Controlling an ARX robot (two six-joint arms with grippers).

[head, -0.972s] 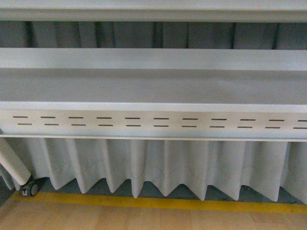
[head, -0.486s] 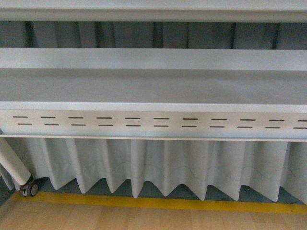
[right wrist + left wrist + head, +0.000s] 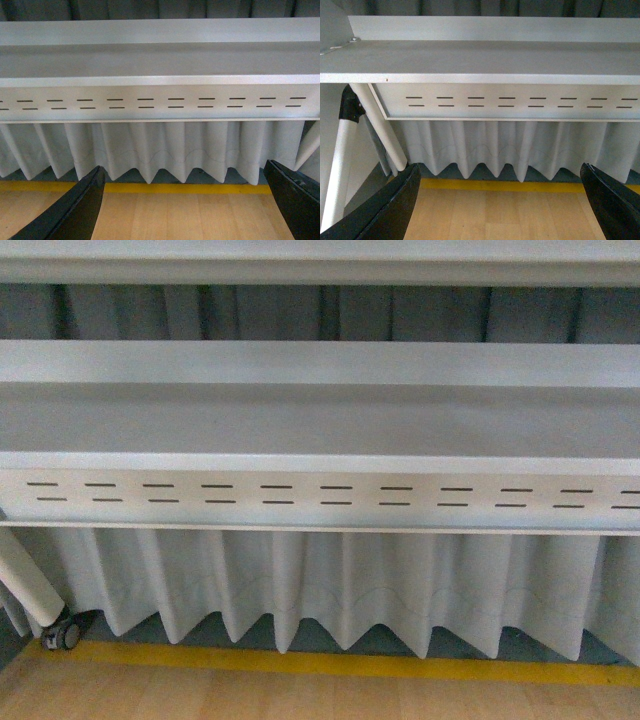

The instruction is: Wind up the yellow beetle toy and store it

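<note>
The yellow beetle toy is out of view in every frame. My left gripper (image 3: 502, 210) is open and empty, its black fingers (image 3: 390, 210) spread wide over the wooden floor. My right gripper (image 3: 185, 210) is open and empty too, its black fingers (image 3: 75, 212) spread wide over the floor. Neither arm shows in the front view.
A white table (image 3: 320, 420) with a slotted front rail (image 3: 320, 496) faces me, a pleated white curtain (image 3: 330, 580) hanging under it. A yellow floor stripe (image 3: 320, 665) runs along its foot. A white leg with a caster (image 3: 62, 632) stands at the left. A white table leg (image 3: 380, 125) shows in the left wrist view.
</note>
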